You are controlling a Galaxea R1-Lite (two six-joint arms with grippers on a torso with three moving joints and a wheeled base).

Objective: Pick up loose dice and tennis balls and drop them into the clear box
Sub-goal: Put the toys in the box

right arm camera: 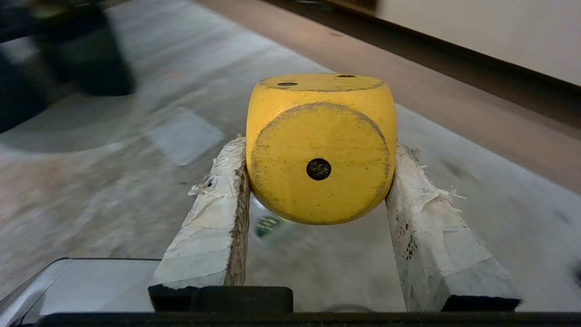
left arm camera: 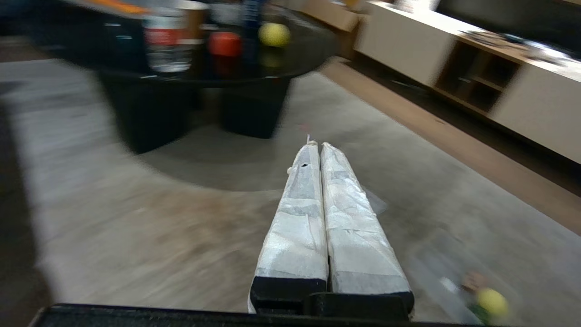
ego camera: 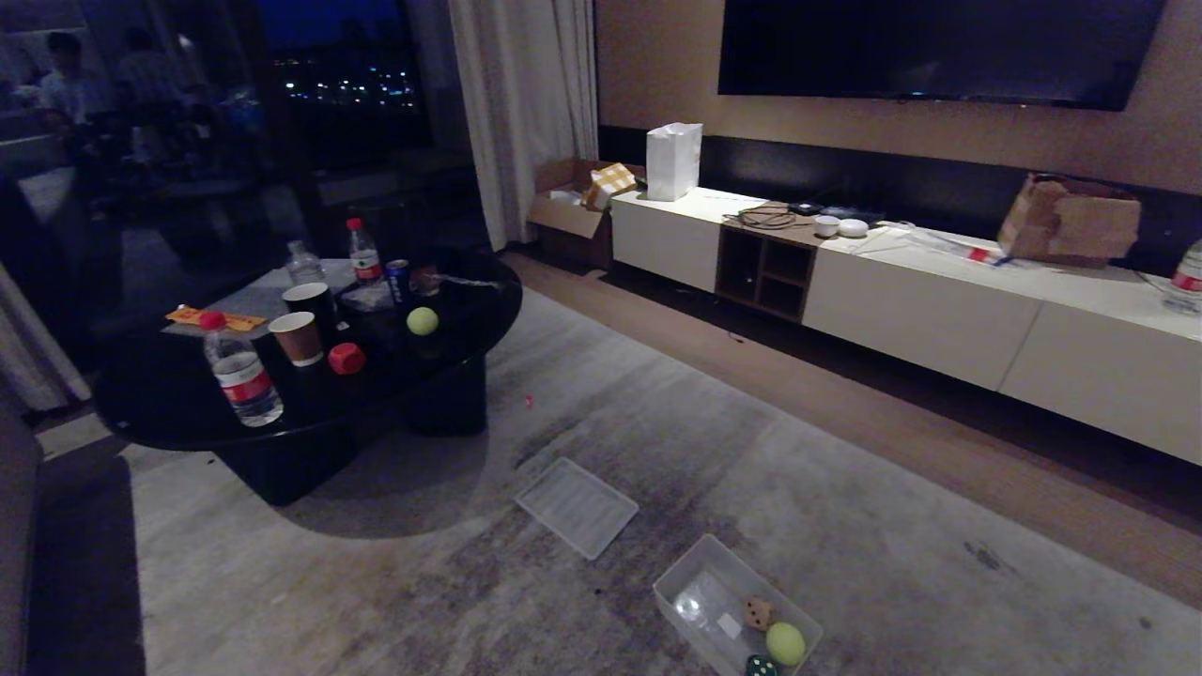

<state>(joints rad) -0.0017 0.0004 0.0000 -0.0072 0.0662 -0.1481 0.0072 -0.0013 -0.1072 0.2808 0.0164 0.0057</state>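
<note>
My right gripper (right arm camera: 317,149) is shut on the yellow die (right arm camera: 320,145), held between its taped fingers above the carpet. A dark green dotted cube (right arm camera: 267,225) shows blurred beneath it. The clear box (ego camera: 685,587) stands on the carpet at the lower edge of the head view, holding a brown die (ego camera: 759,614), a tennis ball (ego camera: 785,643) and the green cube (ego camera: 762,667). On the black table lie another tennis ball (ego camera: 423,321) and the red die (ego camera: 346,358). My left gripper (left arm camera: 316,145) is shut and empty, pointing toward the table. Neither arm shows in the head view.
The flat clear lid (ego camera: 576,507) lies on the carpet between the table and the box. The black table (ego camera: 169,413) also bears water bottles (ego camera: 242,371), paper cups (ego camera: 298,338) and a can. A long white cabinet (ego camera: 920,300) runs along the right wall. People stand at the far left.
</note>
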